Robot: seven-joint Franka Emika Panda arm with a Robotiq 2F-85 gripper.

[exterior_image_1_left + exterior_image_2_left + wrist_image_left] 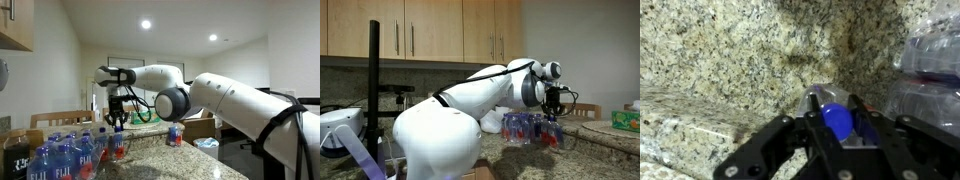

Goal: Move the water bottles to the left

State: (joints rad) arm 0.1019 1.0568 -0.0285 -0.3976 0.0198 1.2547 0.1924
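- Granite worktop (710, 60) beneath wooden cabinets (440, 30) carries the FIJI pack (60, 155).
- Claw (836, 110) is clamped nearly closed on a water bottle (837, 122) — cap directly beneath it, long axis upright, just beside the pack.
- Second bottle (175, 133) stands farther from the pack, beyond the claw.

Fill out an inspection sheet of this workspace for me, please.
Surface: speckled granite counter, bare on one side of the hand.
Job's things: one water bottle is gripped at its blue cap; a second small bottle stands apart on the counter.
Clutter: wrapped FIJI pack beside the gripped bottle; green box at the far end.
Hand: the hand points down, shut on the water bottle.
Cables: black cable runs along the arm, clear of the bottles.
Surroundings: wooden cabinets, chairs behind the counter, ceiling lights on.
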